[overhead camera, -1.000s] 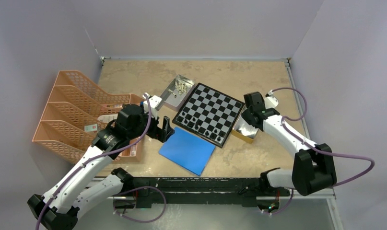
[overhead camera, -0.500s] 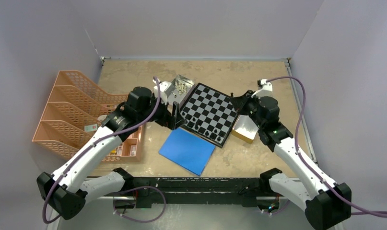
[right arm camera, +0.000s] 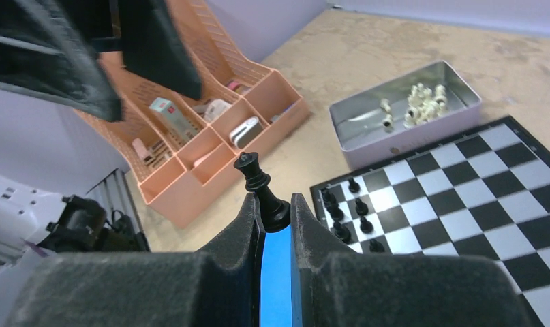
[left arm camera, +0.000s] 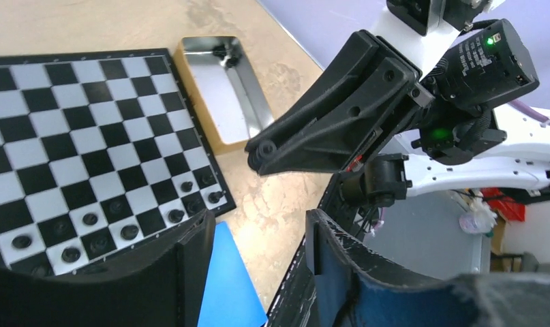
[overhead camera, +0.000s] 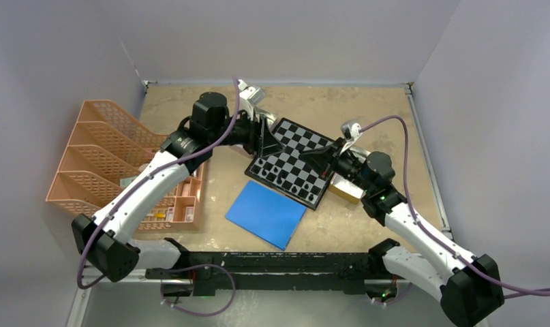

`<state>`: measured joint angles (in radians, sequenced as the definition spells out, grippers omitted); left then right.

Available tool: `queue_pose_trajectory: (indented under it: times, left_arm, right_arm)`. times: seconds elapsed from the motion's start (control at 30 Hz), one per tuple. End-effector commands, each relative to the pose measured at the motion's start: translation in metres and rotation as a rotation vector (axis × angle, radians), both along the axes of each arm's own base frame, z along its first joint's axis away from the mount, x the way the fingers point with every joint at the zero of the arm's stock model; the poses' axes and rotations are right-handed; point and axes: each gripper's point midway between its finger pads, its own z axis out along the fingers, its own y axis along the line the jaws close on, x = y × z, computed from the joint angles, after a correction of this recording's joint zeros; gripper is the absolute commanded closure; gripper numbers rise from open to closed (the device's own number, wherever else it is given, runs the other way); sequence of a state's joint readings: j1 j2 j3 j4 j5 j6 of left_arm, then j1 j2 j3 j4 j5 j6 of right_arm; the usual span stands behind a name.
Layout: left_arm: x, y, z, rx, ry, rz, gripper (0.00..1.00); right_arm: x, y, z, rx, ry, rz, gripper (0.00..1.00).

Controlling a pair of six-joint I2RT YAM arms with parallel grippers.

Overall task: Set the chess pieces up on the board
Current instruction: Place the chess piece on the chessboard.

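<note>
The board (overhead camera: 300, 155) lies tilted at mid-table, with a row of black chess pieces (overhead camera: 294, 184) along its near edge. Seen from the left wrist, those black pieces (left arm camera: 129, 231) stand on the board (left arm camera: 74, 136). My right gripper (right arm camera: 277, 204) is shut on a tall black chess piece (right arm camera: 261, 185) whose crown sticks out past the fingertips. In the top view the right gripper (overhead camera: 313, 161) hovers over the board's right half. My left gripper (overhead camera: 265, 144) hangs above the board's far left corner, and in its own view the left gripper (left arm camera: 258, 235) is open with nothing between its fingers.
A silver tin (right arm camera: 456, 112) of cream pieces (right arm camera: 422, 101) sits beside the board. A gold-sided tin (left arm camera: 217, 92) lies off the board's right edge. A blue sheet (overhead camera: 266, 213) lies in front, and an orange tray (overhead camera: 115, 160) stands at the left.
Both arms swung in over the board: the left up from the blue sheet's corner to the far left corner, its jaws narrower; the right across from the gold tin with the black piece.
</note>
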<state>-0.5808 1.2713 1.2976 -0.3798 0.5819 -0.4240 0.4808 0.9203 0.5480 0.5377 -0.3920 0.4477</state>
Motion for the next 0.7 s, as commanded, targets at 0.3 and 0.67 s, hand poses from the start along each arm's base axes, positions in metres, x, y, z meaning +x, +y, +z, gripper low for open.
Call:
queue_pose_trajectory:
  times: [0.3,0.67]
  left_arm:
    - [0.009,-0.038,-0.003,-0.036,-0.02,-0.24,0.54]
    - [0.01,-0.044,-0.013,-0.046,0.01,-0.259,0.5]
  right_arm:
    - [-0.028,0.017,0.031,0.063,-0.148,0.182,0.96]
    - [-0.022,0.022,0.013,0.039,-0.104,0.196,0.96]
